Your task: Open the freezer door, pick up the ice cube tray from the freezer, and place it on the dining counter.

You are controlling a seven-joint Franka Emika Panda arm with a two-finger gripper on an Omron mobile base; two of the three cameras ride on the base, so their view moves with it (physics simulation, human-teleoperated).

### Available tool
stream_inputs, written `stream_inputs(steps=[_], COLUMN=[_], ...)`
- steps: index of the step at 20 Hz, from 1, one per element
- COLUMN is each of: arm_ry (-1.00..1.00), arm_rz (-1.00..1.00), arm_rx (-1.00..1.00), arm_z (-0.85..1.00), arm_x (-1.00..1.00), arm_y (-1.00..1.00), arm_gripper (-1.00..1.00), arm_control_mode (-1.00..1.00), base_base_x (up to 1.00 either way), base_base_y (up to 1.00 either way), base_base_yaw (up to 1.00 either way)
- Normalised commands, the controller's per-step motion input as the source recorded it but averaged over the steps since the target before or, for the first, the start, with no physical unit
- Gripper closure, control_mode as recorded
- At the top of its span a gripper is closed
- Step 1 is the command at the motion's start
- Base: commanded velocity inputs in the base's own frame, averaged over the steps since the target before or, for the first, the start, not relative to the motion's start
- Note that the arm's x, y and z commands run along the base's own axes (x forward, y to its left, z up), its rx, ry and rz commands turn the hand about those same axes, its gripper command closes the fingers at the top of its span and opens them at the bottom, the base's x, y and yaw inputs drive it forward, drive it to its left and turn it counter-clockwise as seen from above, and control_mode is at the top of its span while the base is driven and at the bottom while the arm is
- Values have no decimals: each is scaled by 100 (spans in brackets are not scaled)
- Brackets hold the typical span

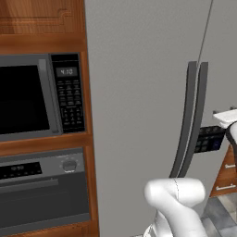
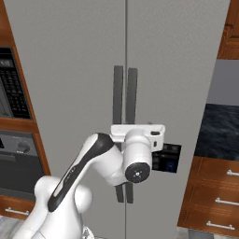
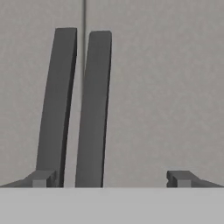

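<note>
The freezer (image 2: 70,56) is a tall grey appliance with two flat door panels side by side, both shut. Each panel carries a long dark bar handle beside the centre seam, the left handle (image 3: 54,109) and the right handle (image 3: 92,109). Which panel is the freezer door I cannot tell. My gripper (image 3: 111,179) is open and faces the doors a short way off. The right handle stands between its fingertips (image 3: 179,178), and the left handle lines up with the left tip. From behind, my hand (image 2: 137,135) covers the middle of the handles. The ice cube tray is hidden behind the shut doors. The dining counter is out of view.
A wood-framed cabinet with a black microwave (image 1: 28,97) and an oven (image 1: 41,190) stands left of the freezer. A small dark control panel (image 2: 167,158) sits on the right door. To the right are wooden drawers (image 2: 214,196) under a dark marbled surface (image 2: 221,126).
</note>
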Motion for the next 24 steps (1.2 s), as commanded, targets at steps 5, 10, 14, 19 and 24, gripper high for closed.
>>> stream_inputs(steps=[5,10,14,19,24], arm_ry=[-11,-3,-4,-8,-1], arm_rz=[0,0,0,0,0], arm_rx=[8,7,2,0,0], arm_z=[7,8,4,0,1], arm_x=[24,33,34,33,19], arm_y=[21,2,0,0,0], arm_gripper=[-100,-100,-100,-100,-100], arm_control_mode=[-100,-100,-100,-100,-100], base_base_x=[0,0,0,0,0], base_base_y=[0,0,0,0,0], base_base_yaw=[0,0,0,0,0])
